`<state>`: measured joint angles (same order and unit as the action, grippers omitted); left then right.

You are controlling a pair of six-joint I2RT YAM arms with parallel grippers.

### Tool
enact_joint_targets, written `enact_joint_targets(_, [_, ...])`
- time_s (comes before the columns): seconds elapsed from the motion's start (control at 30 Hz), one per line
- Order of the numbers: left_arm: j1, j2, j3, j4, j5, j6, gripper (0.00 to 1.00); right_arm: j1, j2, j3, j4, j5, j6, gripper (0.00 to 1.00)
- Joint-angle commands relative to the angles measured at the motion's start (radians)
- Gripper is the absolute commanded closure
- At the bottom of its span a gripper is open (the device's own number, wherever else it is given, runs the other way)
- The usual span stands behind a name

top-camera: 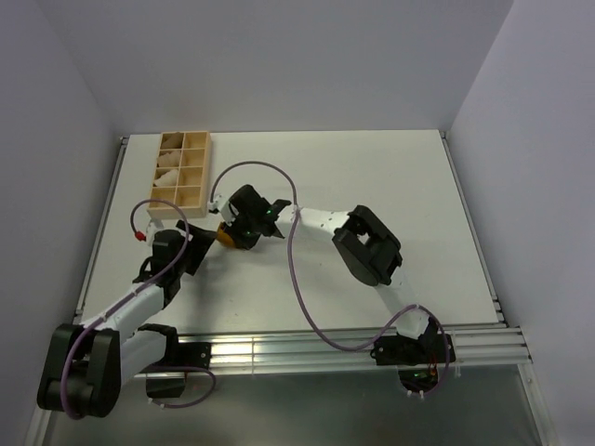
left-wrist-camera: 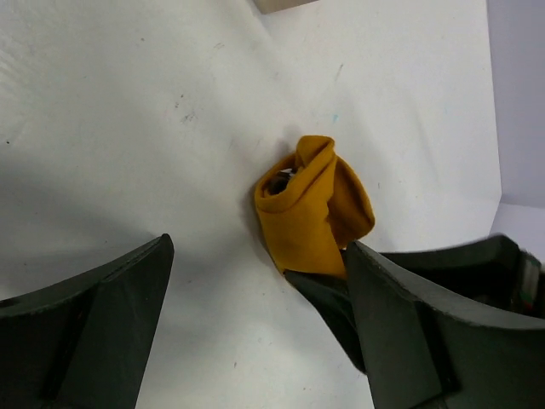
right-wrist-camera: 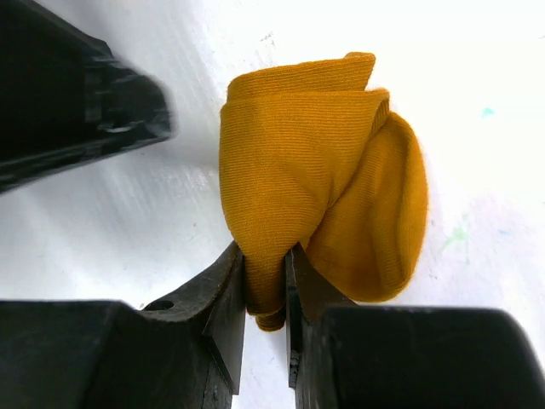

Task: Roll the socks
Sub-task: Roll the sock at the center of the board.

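Note:
The mustard-orange sock lies bunched into a loose roll on the white table, left of centre. My right gripper is shut on a fold at the roll's near edge, its fingers tight on the fabric. It reaches in from the right. My left gripper stands open just short of the sock, with part of the sock in view between its fingers. Its right finger sits beside the right gripper's dark finger under the roll. From above, the left gripper is at the sock's left side.
A wooden compartment box stands just behind the sock at the back left, with pale cream bundles in its left cells. The purple cable of the right arm loops over the table's middle. The right arm's elbow rests to the right.

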<state>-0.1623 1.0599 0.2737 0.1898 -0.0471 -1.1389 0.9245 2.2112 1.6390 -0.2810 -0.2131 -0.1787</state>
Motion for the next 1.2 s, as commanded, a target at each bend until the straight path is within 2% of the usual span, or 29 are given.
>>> enact_joint_targets(0.0, [0.004,-0.049,-0.016,0.039,0.018,0.054,0.12,-0.032,0.116,0.001,-0.224,-0.215,0.054,1.00])
enact_joint_targets(0.3, [0.003,-0.025,-0.062,0.155,0.141,0.108,0.20,-0.154,0.173,0.068,-0.244,-0.575,0.214,1.00])
enact_joint_targets(0.4, [0.003,0.012,-0.061,0.180,0.168,0.122,0.24,-0.185,0.191,0.079,-0.244,-0.612,0.275,1.00])
enact_joint_targets(0.67, [-0.031,0.140,-0.034,0.244,0.193,0.116,0.26,-0.217,0.200,0.071,-0.164,-0.730,0.450,0.99])
enact_joint_targets(0.87, [-0.077,0.172,-0.019,0.257,0.168,0.111,0.26,-0.245,0.203,-0.001,0.008,-0.813,0.657,0.98])
enact_joint_targets(0.93, [-0.083,0.166,-0.021,0.254,0.162,0.108,0.26,-0.251,0.200,-0.045,0.093,-0.821,0.711,0.98])
enact_joint_targets(1.1, [-0.095,0.149,-0.028,0.243,0.144,0.102,0.27,-0.269,0.176,-0.174,0.385,-0.827,0.973,0.97])
enact_joint_targets(1.17, [-0.103,0.155,-0.027,0.243,0.142,0.099,0.27,-0.271,0.176,-0.197,0.440,-0.822,1.057,0.97])
